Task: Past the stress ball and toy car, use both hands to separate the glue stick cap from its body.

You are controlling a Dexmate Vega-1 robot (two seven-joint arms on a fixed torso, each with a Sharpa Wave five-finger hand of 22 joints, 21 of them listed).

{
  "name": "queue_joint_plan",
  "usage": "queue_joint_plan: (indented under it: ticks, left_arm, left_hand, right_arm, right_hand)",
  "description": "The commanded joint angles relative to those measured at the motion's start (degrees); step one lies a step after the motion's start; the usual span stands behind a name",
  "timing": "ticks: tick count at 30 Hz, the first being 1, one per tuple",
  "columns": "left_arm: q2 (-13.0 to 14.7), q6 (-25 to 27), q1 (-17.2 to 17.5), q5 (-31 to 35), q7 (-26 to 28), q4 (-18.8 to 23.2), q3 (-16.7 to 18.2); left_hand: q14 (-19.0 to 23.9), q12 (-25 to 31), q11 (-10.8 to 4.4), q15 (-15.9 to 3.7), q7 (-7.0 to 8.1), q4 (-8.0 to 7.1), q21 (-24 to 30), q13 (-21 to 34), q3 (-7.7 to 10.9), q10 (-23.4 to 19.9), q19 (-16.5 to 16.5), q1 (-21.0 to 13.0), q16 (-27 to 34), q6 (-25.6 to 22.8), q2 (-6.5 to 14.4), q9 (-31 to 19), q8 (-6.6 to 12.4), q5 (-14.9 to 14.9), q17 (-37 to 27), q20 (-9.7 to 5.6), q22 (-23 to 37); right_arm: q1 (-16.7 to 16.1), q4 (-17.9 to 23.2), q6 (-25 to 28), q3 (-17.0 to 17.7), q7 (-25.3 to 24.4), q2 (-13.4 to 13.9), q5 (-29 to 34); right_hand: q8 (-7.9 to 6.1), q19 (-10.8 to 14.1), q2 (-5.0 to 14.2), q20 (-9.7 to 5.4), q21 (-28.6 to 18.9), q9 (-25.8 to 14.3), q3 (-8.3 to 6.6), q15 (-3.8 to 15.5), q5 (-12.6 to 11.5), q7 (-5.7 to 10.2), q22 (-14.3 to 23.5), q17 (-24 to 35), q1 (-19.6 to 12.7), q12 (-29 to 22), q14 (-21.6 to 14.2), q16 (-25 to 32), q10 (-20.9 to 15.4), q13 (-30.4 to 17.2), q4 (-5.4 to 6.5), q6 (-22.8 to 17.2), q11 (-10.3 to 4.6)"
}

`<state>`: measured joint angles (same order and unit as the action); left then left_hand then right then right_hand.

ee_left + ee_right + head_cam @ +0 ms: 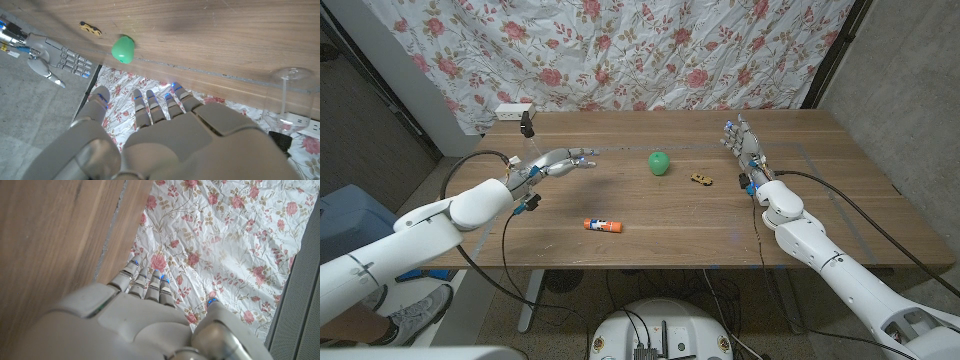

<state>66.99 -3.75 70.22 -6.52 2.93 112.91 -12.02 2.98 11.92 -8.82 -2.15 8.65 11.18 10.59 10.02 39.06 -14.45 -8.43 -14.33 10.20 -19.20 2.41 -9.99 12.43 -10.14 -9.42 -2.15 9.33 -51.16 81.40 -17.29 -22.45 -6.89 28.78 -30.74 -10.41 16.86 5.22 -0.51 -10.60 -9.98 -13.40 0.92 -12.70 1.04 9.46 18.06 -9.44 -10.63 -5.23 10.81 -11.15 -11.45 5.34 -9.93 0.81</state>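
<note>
Nearest, glue stick (604, 226): smooth cylinder, orange cap, lying flat near desk (650, 250) front edge, untouched. Farther, round green ball (660, 163) and small yellow car (701, 180) mid-desk. Left robot hand (564, 162) raised, fingers spread, holding nothing; right robot hand (744, 148) upright, fingers apart, empty. Probably both poised before reaching. Beyond, crinkled floral cloth (620, 50).
</note>
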Motion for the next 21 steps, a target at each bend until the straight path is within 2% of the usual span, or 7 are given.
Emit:
queue_joint_plan:
  ticks: [1, 9, 11, 14, 16, 19, 21]
  left_arm:
    - [5.77, 8.50, 6.03, 5.83, 0.80, 8.44, 4.39]
    - [6.42, 16.16, 10.97, 10.73, 3.14, 14.32, 7.25]
    - [6.43, 18.12, 11.50, 12.00, 3.10, 15.53, 7.38]
    - [6.87, 21.65, 12.01, 14.15, 2.52, 17.62, 7.25]
    - [7.08, 23.57, 12.51, 15.43, 2.35, 18.84, 7.30]
    - [7.51, 25.96, 13.14, 16.85, 1.72, 20.29, 7.45]
    - [7.95, 27.55, 13.27, 17.58, 0.87, 21.17, 7.46]
  left_hand:
    - [-0.06, 0.41, -0.30, -4.34, -0.74, 0.15, -0.12, 0.19, 0.26, -1.96, -0.28, -2.49, -0.12, -2.14, -1.19, -0.14, 1.02, 0.01, -0.15, -5.43, 0.09]
    - [0.67, 0.72, -0.91, -4.43, -0.94, 0.11, -0.14, 0.25, 0.04, -4.87, -0.36, -5.63, 0.12, -4.19, -3.63, -0.17, 1.61, -0.20, -0.17, -5.19, 0.09]
    - [0.99, 0.73, -1.09, -4.46, -0.35, 0.11, -0.15, 0.26, -0.02, -5.38, -0.39, -6.32, 0.18, -4.64, -4.16, -0.17, 1.73, -0.25, -0.17, -5.14, 0.08]
    - [1.34, 0.71, -1.31, -4.45, -0.65, 0.10, -0.16, 0.26, -0.11, -6.20, -0.44, -7.54, 0.22, -5.53, -5.12, -0.18, 1.98, -0.32, -0.17, -4.97, 0.08]
    - [1.48, 0.62, -1.55, -4.38, -0.32, 0.09, -0.20, 0.26, -0.18, -6.47, -0.36, -8.19, 0.22, -5.60, -5.67, -0.18, 1.94, -0.36, -0.17, -4.51, 0.08]
    - [1.57, 0.35, -1.87, -4.36, 0.21, 0.07, -0.28, 0.26, -0.33, -6.53, -0.17, -9.15, 0.18, -5.77, -6.57, -0.18, 1.92, -0.41, -0.18, -4.62, 0.08]
    - [1.59, 0.20, -2.24, -4.47, 1.09, 0.04, -0.26, 0.25, -0.47, -6.74, -0.18, -9.96, 0.13, -6.12, -7.34, -0.17, 1.97, -0.43, -0.19, -4.85, 0.07]
  right_arm:
    - [-0.03, -0.33, -0.16, 0.11, 0.18, 0.23, 0.10]
    - [0.37, -1.13, -0.25, 0.13, 0.68, 0.13, -0.16]
    - [0.51, -1.41, -0.39, 0.12, 0.63, 0.05, -0.05]
    - [0.72, -1.85, -0.68, 0.11, 0.41, -0.14, 0.19]
    - [0.80, -1.93, -0.61, 0.08, 0.43, -0.08, 0.27]
    - [0.82, -2.08, -0.57, 0.10, 0.26, -0.20, 0.23]
    - [0.82, -2.37, -0.93, 0.18, -0.16, -0.46, 0.38]
  right_hand:
    - [-0.47, -0.20, 0.15, 0.09, 0.11, -0.12, -0.06, -0.26, -0.28, 0.22, 0.09, 0.08, 0.38, -0.42, 0.34, 0.29, 0.02, -0.01, -0.33, -0.31, -0.14]
    - [-0.45, -0.26, 0.09, 0.06, 0.10, -0.12, -0.13, -0.28, -0.25, 0.28, 0.09, -0.13, 0.32, -0.42, 0.41, 0.29, 0.06, 0.05, -0.52, -0.34, -0.15]
    - [-0.44, -0.28, 0.13, 0.06, 0.10, -0.12, -0.17, -0.29, -0.25, 0.36, 0.09, -0.18, 0.31, -0.43, 0.48, 0.27, 0.07, 0.06, -0.56, -0.33, -0.16]
    - [-0.43, -0.33, 0.13, 0.06, 0.11, -0.13, -0.19, -0.34, -0.24, 0.33, 0.09, -0.24, 0.33, -0.41, 0.51, 0.28, 0.12, 0.08, -0.59, -0.33, -0.17]
    - [-0.42, -0.38, 0.19, 0.05, 0.11, -0.13, -0.25, -0.43, -0.24, 0.34, 0.09, -0.31, 0.29, -0.41, 0.50, 0.30, 0.14, 0.10, -0.64, -0.32, -0.18]
    - [-0.41, -0.37, 0.20, 0.06, 0.09, -0.13, -0.28, -0.35, -0.23, 0.35, 0.09, -0.37, 0.30, -0.39, 0.55, 0.30, 0.20, 0.12, -0.70, -0.31, -0.19]
    - [-0.41, -0.39, 0.22, 0.05, 0.09, -0.13, -0.32, -0.45, -0.23, 0.35, 0.09, -0.43, 0.27, -0.39, 0.56, 0.31, 0.22, 0.13, -0.75, -0.32, -0.21]
